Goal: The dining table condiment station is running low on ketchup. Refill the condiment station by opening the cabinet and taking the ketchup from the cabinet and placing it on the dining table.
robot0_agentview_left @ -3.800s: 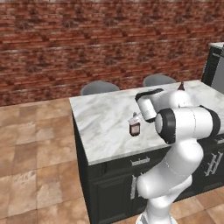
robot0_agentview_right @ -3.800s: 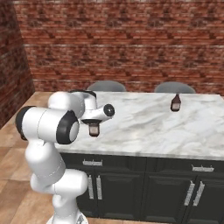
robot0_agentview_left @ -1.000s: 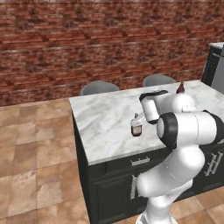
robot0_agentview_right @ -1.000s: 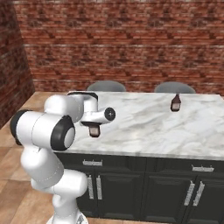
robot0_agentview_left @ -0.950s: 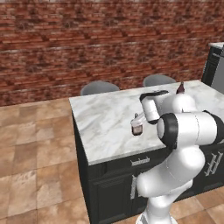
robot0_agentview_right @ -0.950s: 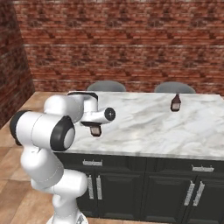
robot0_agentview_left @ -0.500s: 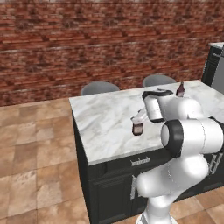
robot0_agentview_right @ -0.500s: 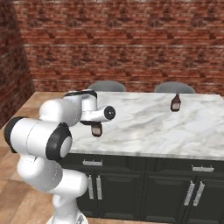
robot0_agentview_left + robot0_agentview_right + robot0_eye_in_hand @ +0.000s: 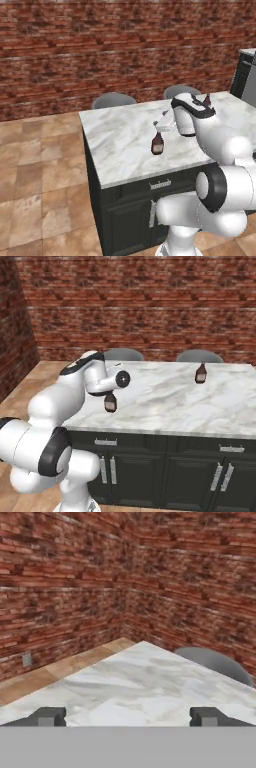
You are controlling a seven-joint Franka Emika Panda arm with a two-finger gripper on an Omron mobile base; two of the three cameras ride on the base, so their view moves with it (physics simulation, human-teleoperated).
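Ketchup, a small dark red-brown bottle with a narrow neck [image 9: 157,144], stands upright on the white grey-veined marble desk [image 9: 120,145], near its front edge toward the left end. In the right base view the same bottle [image 9: 110,402] sits just below the white arm's hand [image 9: 112,387]. The hand [image 9: 127,717] is released, its two dark tips spread wide with bare marble between them; whether a tip touches the bottle's neck is hard to tell. A second dark bottle [image 9: 201,373] stands well apart near the far edge. Two grey rounded chair backs [image 9: 122,354] rise behind the desk, before a red brick wall [image 9: 150,301].
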